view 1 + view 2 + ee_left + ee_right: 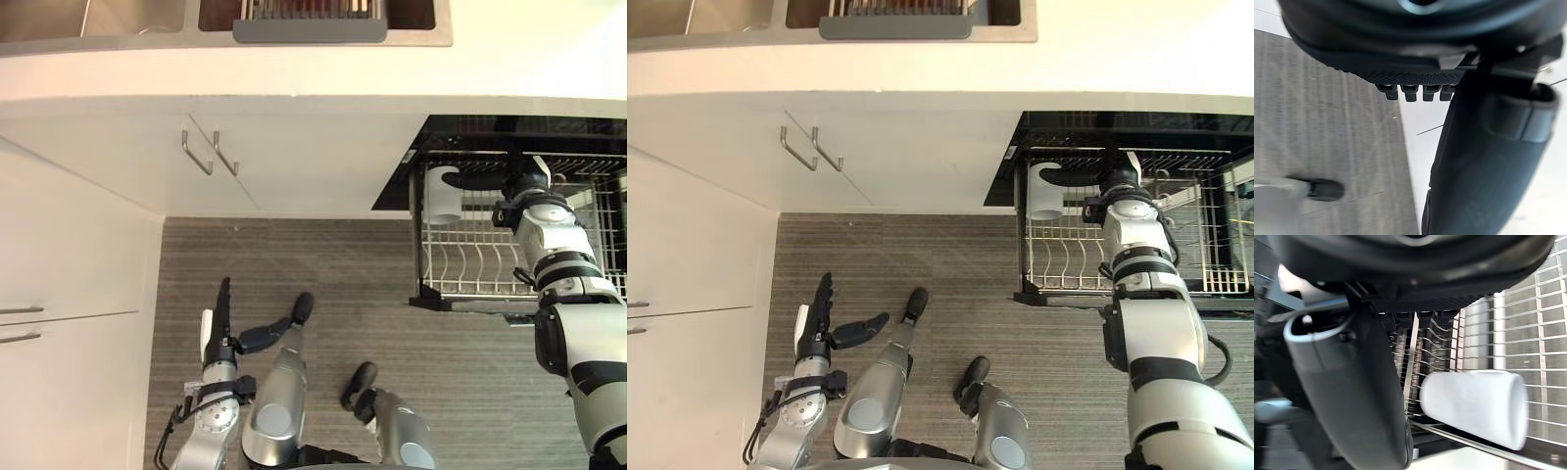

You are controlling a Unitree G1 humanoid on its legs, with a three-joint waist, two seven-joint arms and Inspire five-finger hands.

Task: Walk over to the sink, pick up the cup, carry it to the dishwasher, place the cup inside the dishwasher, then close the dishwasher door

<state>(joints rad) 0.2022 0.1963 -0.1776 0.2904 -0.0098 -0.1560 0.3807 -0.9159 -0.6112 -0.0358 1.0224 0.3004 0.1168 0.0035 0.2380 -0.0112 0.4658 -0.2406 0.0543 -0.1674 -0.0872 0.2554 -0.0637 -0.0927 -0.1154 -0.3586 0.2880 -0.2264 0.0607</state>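
No lettering, number, label or sign can be read in any of the views. The cup [443, 196], lying in the dishwasher rack [470, 266] at the upper right of the head views, shows only a plain white side. The cabinet doors [304, 162] at the upper middle are plain pale fronts.
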